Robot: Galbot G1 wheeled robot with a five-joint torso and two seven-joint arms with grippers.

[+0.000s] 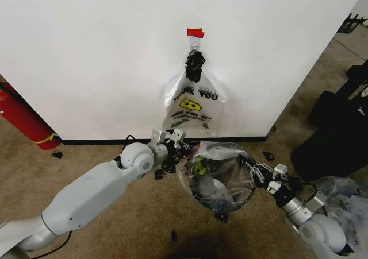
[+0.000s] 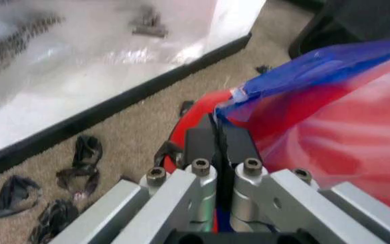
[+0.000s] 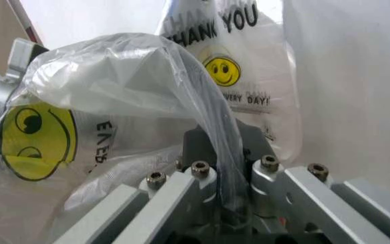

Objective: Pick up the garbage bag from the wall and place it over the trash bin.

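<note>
Both arms reach up from the bottom corners of the head view. At lower right the right gripper (image 1: 252, 170) is closed on a fold of the garbage bag (image 1: 221, 176); its wrist view shows clear film pinched between the fingers (image 3: 202, 180). Centre-left, the left gripper (image 1: 183, 149) is closed on the opposite edge, a blue strip caught in its jaws. Between them the bag lies spread across the mouth of the trash bin (image 2: 195, 109), at centre frame. Thin, light and slippery, it should be held by bunched rim folds, as it may tear if stretched. Farther off, upper centre, a smiley bag (image 1: 194, 104) hangs on the wall (image 1: 86, 52).
</note>
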